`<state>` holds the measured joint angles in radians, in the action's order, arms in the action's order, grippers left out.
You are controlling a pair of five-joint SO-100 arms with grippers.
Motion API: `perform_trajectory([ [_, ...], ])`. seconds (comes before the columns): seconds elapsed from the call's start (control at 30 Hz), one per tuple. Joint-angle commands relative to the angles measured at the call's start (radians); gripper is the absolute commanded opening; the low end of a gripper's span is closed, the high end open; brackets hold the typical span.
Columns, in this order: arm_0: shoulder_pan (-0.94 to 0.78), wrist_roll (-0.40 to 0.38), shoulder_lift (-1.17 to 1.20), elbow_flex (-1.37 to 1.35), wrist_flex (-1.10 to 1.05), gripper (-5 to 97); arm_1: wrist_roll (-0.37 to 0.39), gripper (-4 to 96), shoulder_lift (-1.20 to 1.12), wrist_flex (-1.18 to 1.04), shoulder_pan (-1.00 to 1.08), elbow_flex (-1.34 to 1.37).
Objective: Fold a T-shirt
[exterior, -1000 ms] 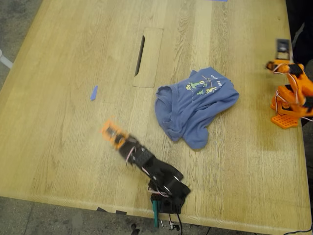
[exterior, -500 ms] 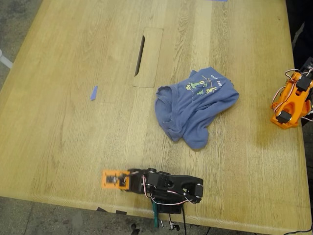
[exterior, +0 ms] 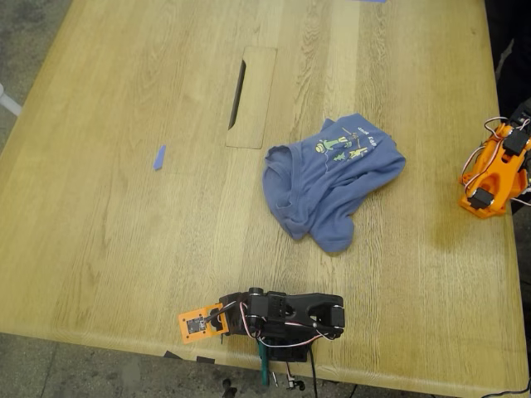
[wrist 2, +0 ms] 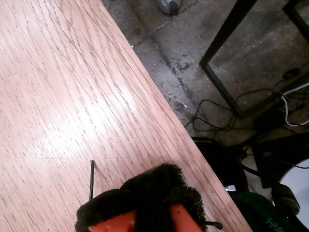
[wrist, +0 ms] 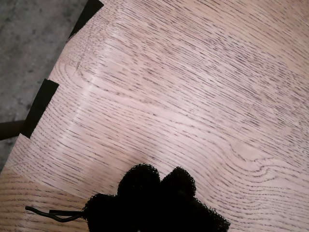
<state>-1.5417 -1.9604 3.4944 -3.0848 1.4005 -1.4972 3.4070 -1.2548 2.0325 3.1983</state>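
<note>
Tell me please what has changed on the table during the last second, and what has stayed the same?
The black arm at the near edge of the table folded down from its reach over the bare table left of the T-shirt and now lies low along that edge. The orange arm at the exterior view's right tucked in too. Nothing was gripped or released. The T-shirt, crumpled, and the blue tape strip did not move.

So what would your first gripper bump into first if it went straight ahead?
Probably nothing: my first gripper points across the light wooden table toward its taped edge; the slate-blue cotton T-shirt lies off that line.
</note>
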Motion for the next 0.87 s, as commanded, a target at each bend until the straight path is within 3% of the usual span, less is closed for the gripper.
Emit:
perform_trajectory([
  [0.0,-0.008,0.002,0.114,0.018,0.028,0,-0.005,0.1,0.000,0.009,0.144,0.061],
  [0.67,-0.012,0.028,0.114,0.018,0.028,0,0.000,0.1,0.000,0.009,0.149,0.061],
  [0.83,-0.012,0.083,0.114,0.018,0.028,0,0.002,0.1,0.000,0.009,0.149,0.061],
])
